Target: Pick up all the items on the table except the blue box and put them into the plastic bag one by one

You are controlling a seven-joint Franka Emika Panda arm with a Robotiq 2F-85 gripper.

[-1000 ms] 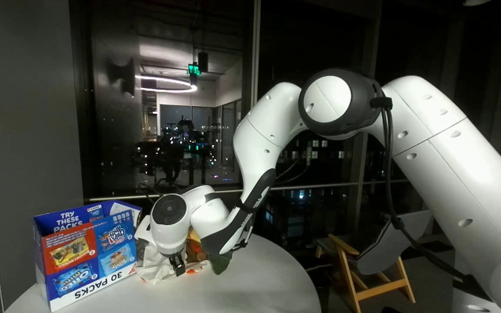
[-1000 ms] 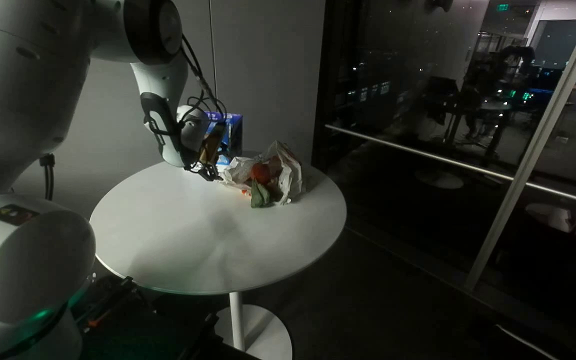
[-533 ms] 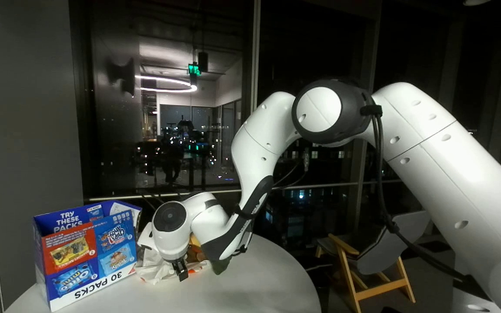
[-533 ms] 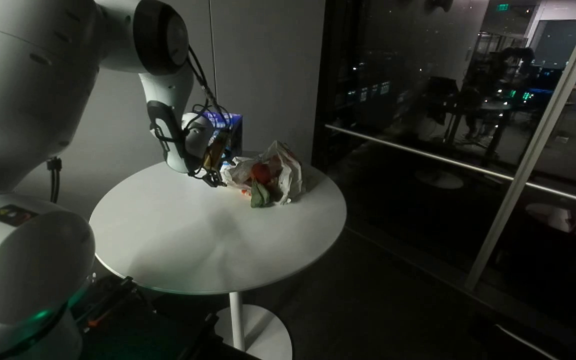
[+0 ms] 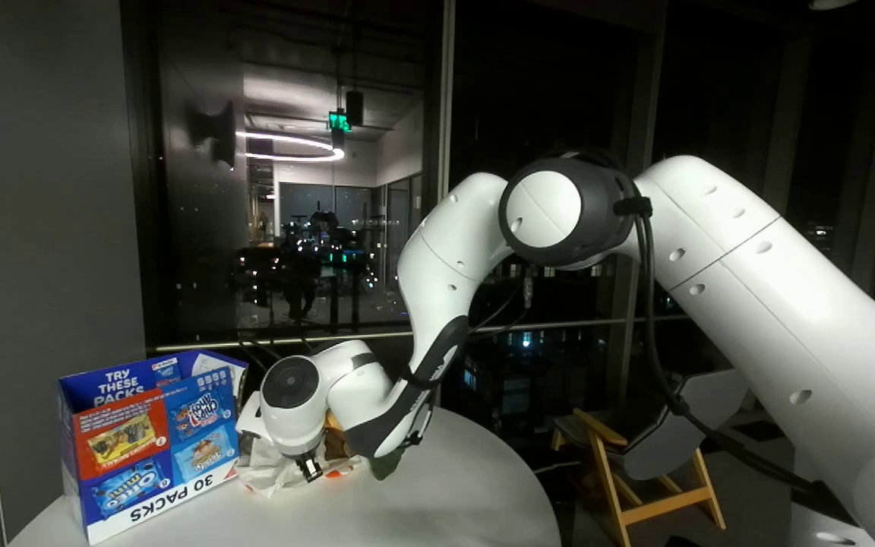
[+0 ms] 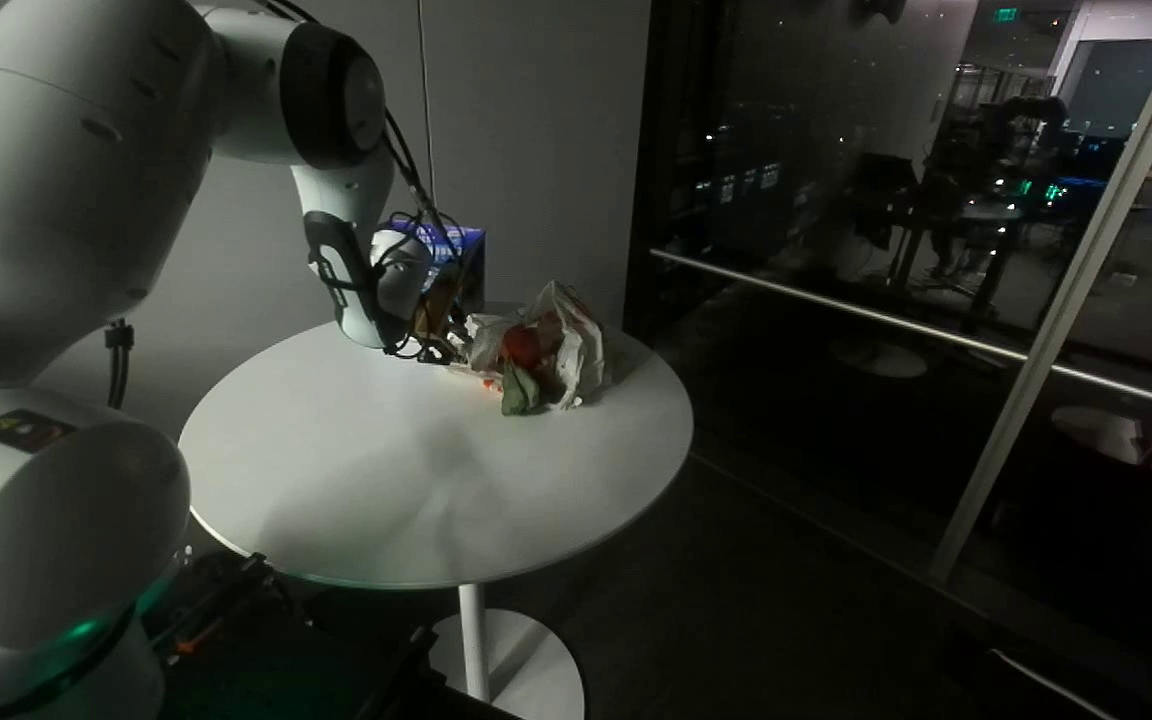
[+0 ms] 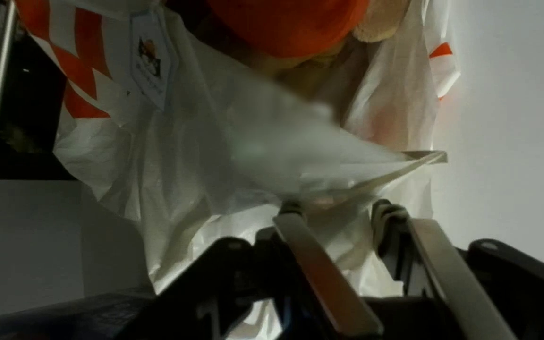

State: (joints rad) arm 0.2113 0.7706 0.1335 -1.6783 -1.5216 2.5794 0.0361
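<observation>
Tabletop (image 6: 366, 480): round and white, on a single post.
Plastic bag (image 7: 234, 141): lying on the tabletop, thin and wrinkled white film with orange-red checks and a small printed label.
Claw (image 7: 338, 210): low at the bag's edge, fingers apart, creased film showing in the gap between the tips; whether either tip touches the film, I cannot tell.
Orange-red item (image 6: 522, 347): rounded, inside the mouth of the bag.
Tan item (image 7: 381, 21): beside the orange-red one in the wrist view, cut off by the frame.
Green item (image 6: 520, 390): leaf-like, at the bag's mouth, its lower end reaching the tabletop; whether it joins the orange-red item, I cannot tell.
Blue snack box (image 5: 153, 452): upright on the tabletop, just beside the bag, "TRY THESE PACKS" printed inside its back panel.
White arm (image 5: 445, 235): bent down over the bag.
Chair (image 5: 661, 460): wood-framed, apart from the tabletop.
Window (image 6: 786, 200): dark, dotted with lights.
</observation>
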